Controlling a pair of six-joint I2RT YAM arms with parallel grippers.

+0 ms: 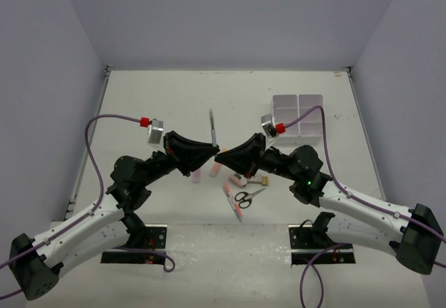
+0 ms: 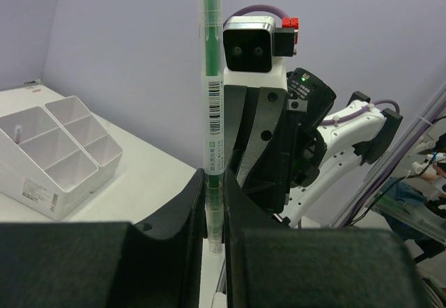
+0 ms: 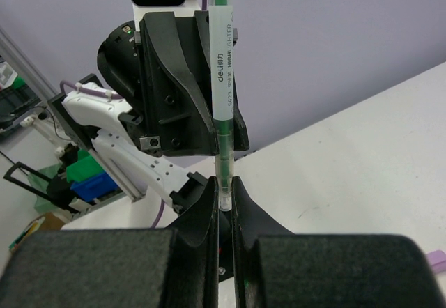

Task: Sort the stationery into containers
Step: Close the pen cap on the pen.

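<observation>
A thin green pen (image 1: 212, 128) stands upright over the middle of the table, where my two grippers meet nose to nose. My left gripper (image 1: 211, 152) is shut on its lower barrel; in the left wrist view the pen (image 2: 211, 99) rises from between the jaws of the left gripper (image 2: 212, 203). My right gripper (image 1: 222, 157) is shut on the pen's very end (image 3: 223, 182), pinched at the tips of the right gripper (image 3: 224, 198). The white six-compartment container (image 1: 298, 118) sits at the back right, also seen in the left wrist view (image 2: 56, 162).
Below the grippers lie black-handled scissors (image 1: 245, 196), a pink-red pen (image 1: 233, 203), a white eraser (image 1: 239, 179), a tan one (image 1: 265, 180) and two pale highlighters (image 1: 197, 177) (image 1: 216, 171). Grey walls enclose the table on three sides.
</observation>
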